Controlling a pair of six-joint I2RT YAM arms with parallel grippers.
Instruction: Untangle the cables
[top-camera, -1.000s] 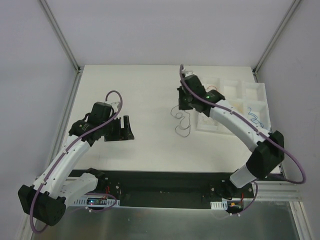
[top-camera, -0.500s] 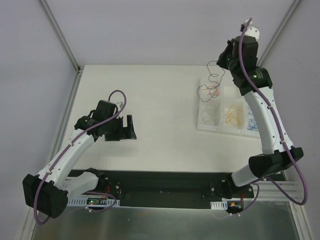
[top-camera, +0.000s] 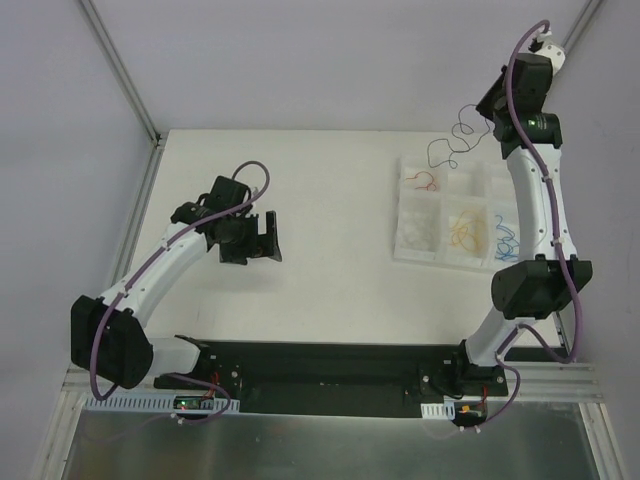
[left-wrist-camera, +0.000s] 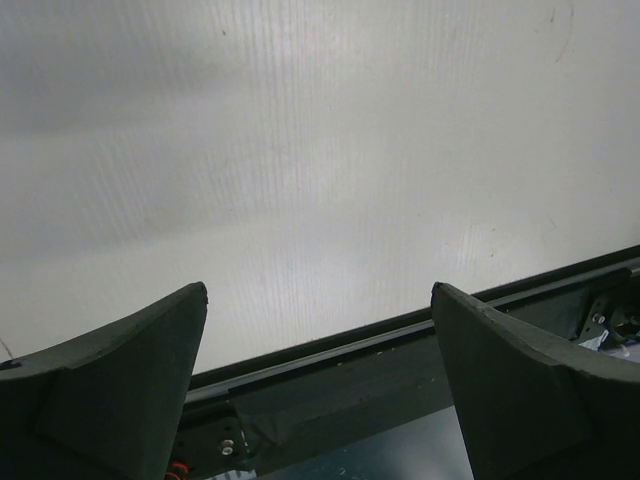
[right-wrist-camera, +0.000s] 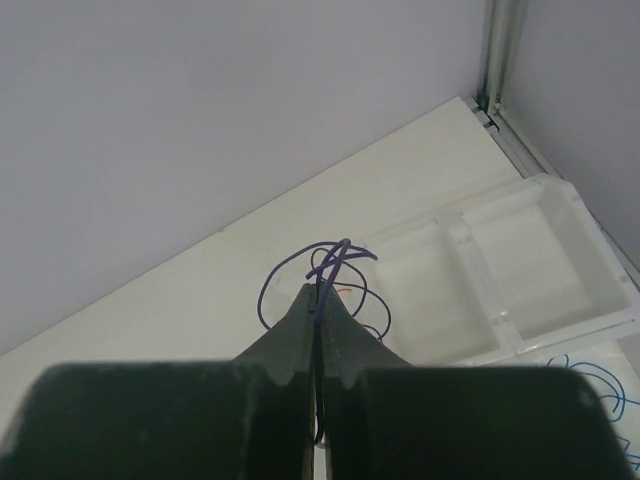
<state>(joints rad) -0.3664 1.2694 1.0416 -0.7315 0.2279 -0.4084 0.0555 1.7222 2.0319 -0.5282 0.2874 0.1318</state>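
Right hand (top-camera: 492, 112) is high over the far right corner of the table (top-camera: 320, 180), jaws pressed fully together. A dark cable (top-camera: 452, 140) is pinched between the tips and hangs off them in loose curls. In the top view its lower end shows over the far edge of the tray (top-camera: 468, 183); cannot tell whether it touches anything. In the right wrist view the same dark cable (right-wrist-camera: 340, 262) loops out just ahead of the right hand (right-wrist-camera: 318, 300).

The tray is white and divided into compartments, on the right side of the table.
- Far-left compartment: red cable (top-camera: 425, 181), a small curl.
- Near-middle compartment: yellow-orange cable (top-camera: 465, 232), coiled.
- Near-right compartment: blue cable (top-camera: 505, 240), loose loops, also at the lower right edge of the right wrist view (right-wrist-camera: 590, 385).
- Near-left compartment: something pale, too faint to identify.

Left hand (top-camera: 262, 238) is over the left half of the table, well apart from the tray. Its jaws are spread wide with nothing between them; the left wrist view shows only bare table (left-wrist-camera: 300, 150) between the fingers (left-wrist-camera: 120, 390).
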